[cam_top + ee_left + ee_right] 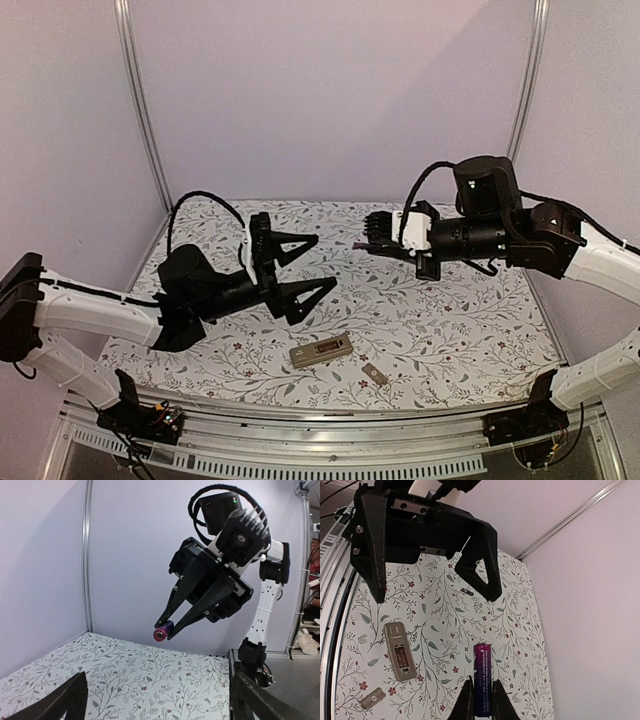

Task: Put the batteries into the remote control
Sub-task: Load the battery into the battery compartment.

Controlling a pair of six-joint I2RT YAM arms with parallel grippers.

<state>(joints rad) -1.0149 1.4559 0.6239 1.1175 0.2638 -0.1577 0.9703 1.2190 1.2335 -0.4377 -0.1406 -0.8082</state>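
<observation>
Remote control (321, 351) down on the floral table (450, 320), one battery (482, 677) up in the air.
On my left, the left gripper (326, 260) hangs above the table with its fingers spread wide and nothing between them. Right of it, near the front edge, the remote control lies back-up with its battery recess showing, and the small grey cover piece (374, 375) sits just beside it. Farther right, the right gripper (370, 243) is well above the table, fingertips pinched on the purple-ended battery, which points toward the left arm.
</observation>
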